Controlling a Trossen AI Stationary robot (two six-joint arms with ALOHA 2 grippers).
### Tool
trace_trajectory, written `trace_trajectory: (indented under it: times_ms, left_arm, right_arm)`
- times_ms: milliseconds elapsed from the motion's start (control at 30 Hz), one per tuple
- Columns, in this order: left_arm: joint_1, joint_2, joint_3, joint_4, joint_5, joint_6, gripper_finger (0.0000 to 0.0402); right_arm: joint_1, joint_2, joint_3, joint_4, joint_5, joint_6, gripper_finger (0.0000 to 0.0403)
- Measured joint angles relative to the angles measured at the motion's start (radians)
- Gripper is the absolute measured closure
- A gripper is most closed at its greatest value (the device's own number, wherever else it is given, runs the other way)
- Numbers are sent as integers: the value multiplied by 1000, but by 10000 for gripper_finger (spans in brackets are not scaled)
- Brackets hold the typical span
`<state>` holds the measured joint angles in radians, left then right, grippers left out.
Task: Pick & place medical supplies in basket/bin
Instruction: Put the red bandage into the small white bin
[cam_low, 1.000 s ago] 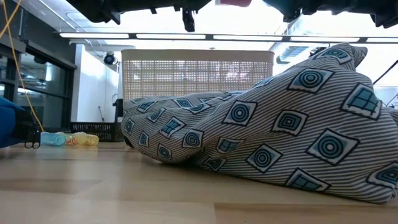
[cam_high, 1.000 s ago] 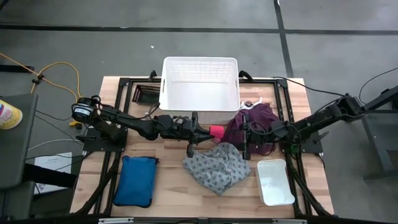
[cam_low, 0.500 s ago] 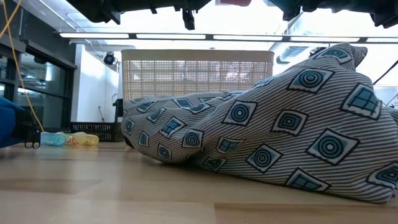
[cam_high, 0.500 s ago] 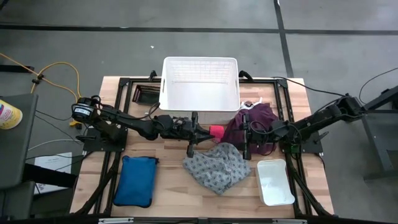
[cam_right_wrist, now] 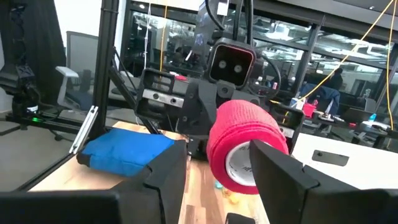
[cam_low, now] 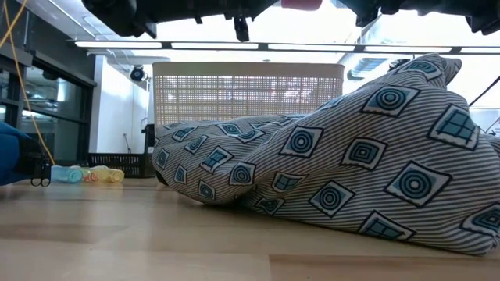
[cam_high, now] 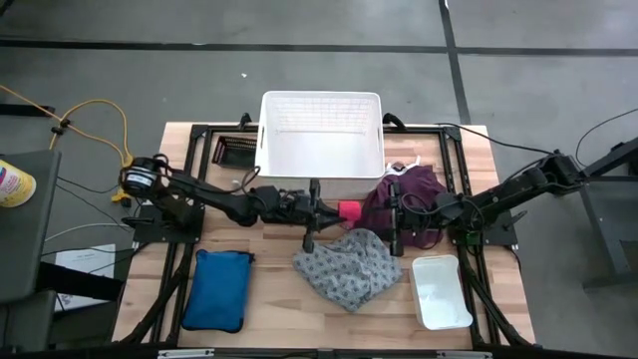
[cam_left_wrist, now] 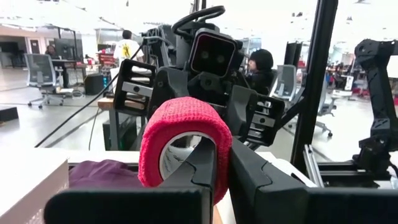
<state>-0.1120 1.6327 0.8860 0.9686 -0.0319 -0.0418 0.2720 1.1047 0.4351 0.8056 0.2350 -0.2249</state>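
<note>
High view: left claw grips pink tape roll.

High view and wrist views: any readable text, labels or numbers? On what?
None can be read.
Yellow bottle at the left edge of the high view: red print on its label, too small to read.
Pink tape roll, white basket, blue pouch: no text visible.

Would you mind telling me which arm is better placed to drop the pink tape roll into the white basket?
Left: its claw already grips the pink tape roll beside the white basket.
</note>
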Motion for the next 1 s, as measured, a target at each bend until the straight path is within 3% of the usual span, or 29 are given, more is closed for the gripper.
trace_trajectory:
  times_ms: [1000]
  left_arm:
    - [-11, 9, 4, 62, 0, 94, 386]
  right_arm:
    - [0, 48, 2, 38, 36, 96, 236]
